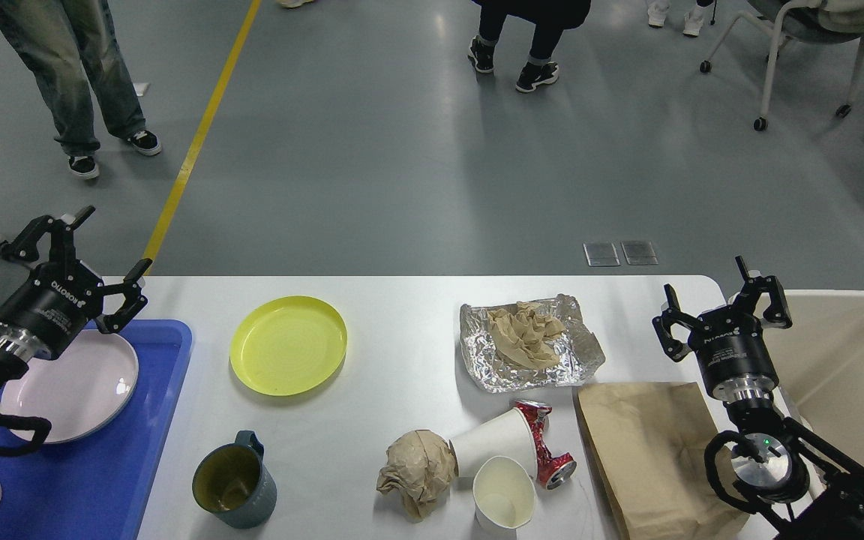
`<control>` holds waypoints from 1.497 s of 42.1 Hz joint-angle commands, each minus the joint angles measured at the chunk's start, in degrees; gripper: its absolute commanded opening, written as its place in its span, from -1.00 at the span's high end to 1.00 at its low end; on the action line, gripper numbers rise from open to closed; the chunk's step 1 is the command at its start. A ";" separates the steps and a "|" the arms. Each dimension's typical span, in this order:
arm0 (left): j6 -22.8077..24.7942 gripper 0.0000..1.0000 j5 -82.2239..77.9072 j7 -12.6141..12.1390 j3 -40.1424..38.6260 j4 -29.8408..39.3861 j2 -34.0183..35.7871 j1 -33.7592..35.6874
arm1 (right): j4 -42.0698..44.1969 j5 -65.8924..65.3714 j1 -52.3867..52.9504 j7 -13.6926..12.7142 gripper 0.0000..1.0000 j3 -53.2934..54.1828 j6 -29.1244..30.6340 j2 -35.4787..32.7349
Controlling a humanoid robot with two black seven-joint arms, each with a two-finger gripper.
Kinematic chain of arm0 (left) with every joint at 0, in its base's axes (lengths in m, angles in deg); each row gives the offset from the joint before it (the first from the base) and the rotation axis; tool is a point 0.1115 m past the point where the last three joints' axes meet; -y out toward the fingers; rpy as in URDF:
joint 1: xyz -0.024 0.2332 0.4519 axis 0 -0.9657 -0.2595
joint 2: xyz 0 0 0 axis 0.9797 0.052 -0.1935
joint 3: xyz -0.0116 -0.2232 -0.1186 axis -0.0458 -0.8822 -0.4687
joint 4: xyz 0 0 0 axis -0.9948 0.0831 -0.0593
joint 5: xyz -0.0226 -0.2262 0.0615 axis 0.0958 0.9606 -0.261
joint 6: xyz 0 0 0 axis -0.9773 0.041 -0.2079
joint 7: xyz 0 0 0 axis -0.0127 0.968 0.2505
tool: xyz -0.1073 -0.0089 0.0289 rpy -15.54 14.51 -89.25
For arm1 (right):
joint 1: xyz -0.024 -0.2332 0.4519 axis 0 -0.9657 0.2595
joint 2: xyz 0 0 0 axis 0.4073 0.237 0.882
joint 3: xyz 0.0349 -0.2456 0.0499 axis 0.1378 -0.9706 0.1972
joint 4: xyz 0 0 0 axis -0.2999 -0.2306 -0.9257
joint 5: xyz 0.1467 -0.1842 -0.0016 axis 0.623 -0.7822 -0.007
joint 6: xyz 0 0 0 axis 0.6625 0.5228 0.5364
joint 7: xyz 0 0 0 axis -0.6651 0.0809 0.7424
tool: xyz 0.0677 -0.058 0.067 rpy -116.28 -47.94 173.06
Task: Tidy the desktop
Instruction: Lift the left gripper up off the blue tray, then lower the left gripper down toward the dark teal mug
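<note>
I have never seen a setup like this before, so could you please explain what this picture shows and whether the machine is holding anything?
This is one picture from the robot's own head, looking forward and down at its work. The two black arms are its own: the left gripper over the blue tray, the right gripper beside the cream bin. Both have their jaws open and hold nothing. On the white desktop lie a yellow plate, a dark mug, crumpled paper, two paper cups, a crushed red can, foil with a napkin and a brown paper bag. A pink plate sits in the tray.
</note>
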 commanded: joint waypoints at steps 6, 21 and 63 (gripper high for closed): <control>0.51 -0.94 -0.09 0.08 30.37 -0.70 10.24 18.44 | 0.00 -0.01 -0.01 0.03 -1.00 0.00 0.00 0.00; 0.51 -0.94 -0.26 -0.27 88.54 0.00 9.65 58.16 | 0.00 -0.01 -0.01 -0.06 -1.00 0.00 0.00 0.00; 15.37 -0.94 22.32 0.70 144.56 44.46 -27.02 124.28 | 0.00 -0.01 -0.01 -0.06 -1.00 0.00 0.00 0.00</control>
